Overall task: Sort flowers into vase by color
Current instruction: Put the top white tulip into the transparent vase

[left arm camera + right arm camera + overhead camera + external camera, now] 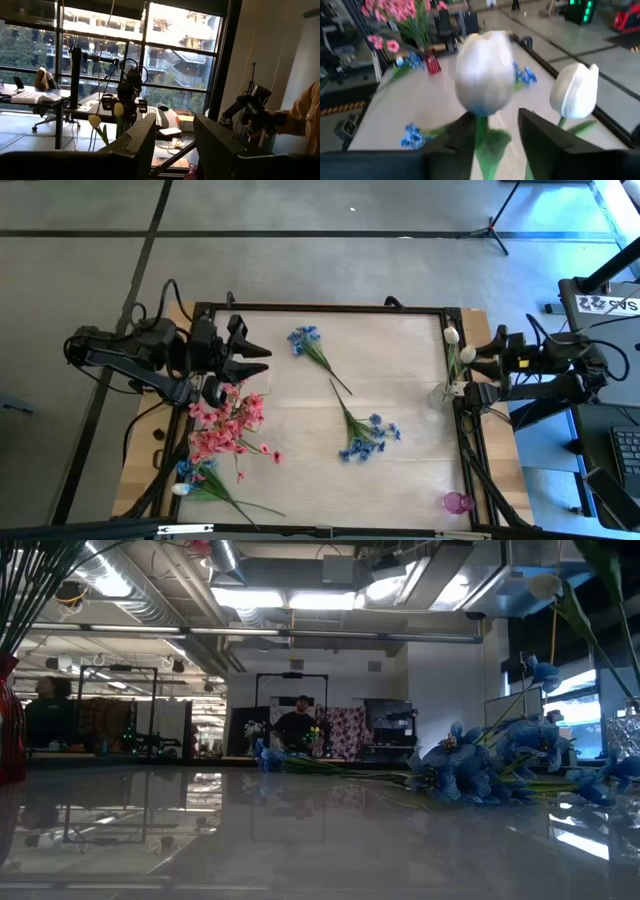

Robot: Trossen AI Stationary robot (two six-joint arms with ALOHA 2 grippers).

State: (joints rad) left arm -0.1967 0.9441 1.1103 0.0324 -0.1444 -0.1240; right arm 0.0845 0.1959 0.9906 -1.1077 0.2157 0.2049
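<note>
Now right hand (492, 137) fingers apart, white tulip (485, 75) stem between them, loose; we back off straight, no snag. Left hand (175, 150) fingers apart, empty.

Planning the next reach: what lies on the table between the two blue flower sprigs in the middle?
Bare tabletop, going by the high view: nothing lies between the upper blue sprig and the lower blue sprig.

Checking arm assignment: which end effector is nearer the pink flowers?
Left. The left end effector sits just above the pink flowers at the table's left side; the right end effector is across the table by the white tulips.
</note>
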